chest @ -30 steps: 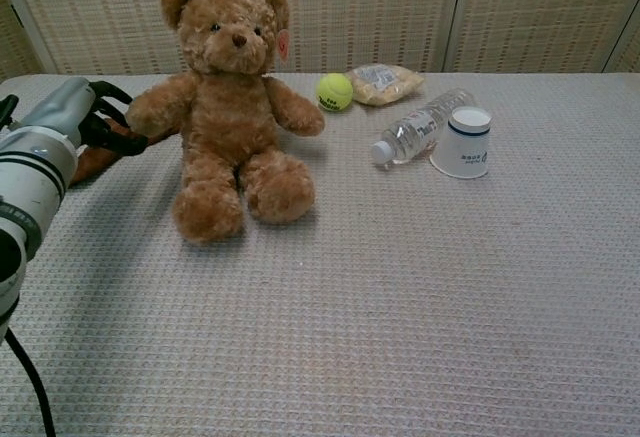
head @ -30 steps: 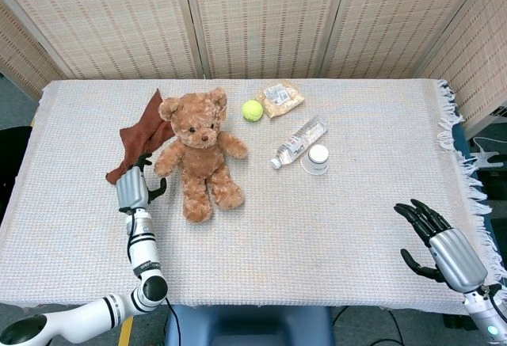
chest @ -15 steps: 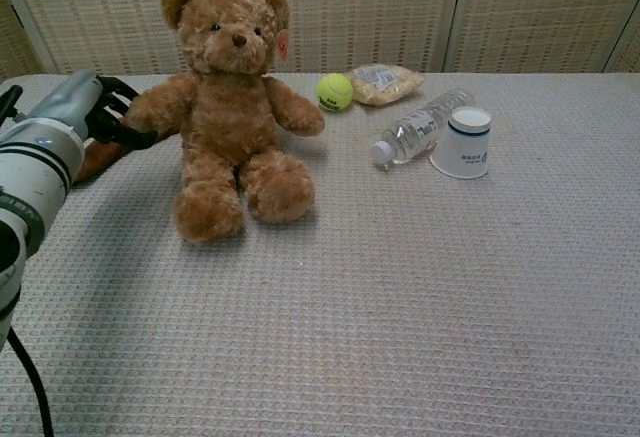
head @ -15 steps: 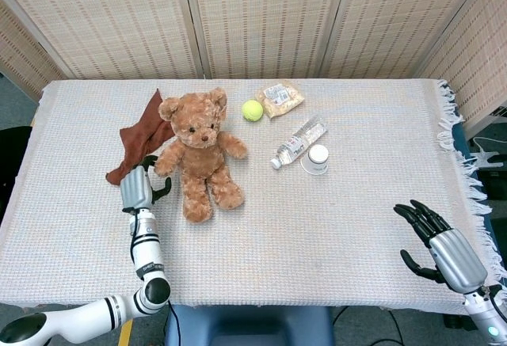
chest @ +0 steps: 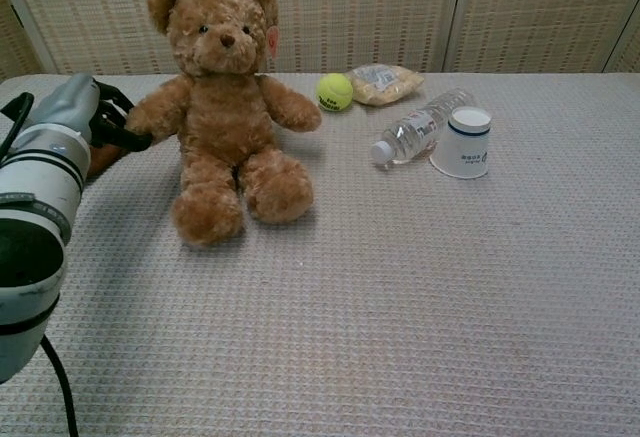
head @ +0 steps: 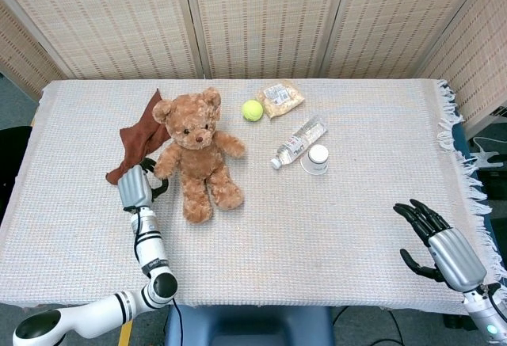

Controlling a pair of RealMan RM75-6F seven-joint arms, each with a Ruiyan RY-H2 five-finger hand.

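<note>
We see a golden-brown teddy bear (head: 196, 151) with a dark nose, and beside it a rust-brown cloth (head: 140, 136). The left hand (head: 136, 187) is silver-grey with black fingers; the right hand (head: 437, 240) shows the same grey and black. The tennis ball (head: 253, 110) is yellow-green. The paper cup (chest: 462, 142) is white with a dark blue band. The tabletop (head: 333, 227) wears a pale grey waffle weave.

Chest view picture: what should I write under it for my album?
A robot's left hand touches the arm of a seated teddy bear, with a tennis ball, bottle and paper cup nearby.
</note>
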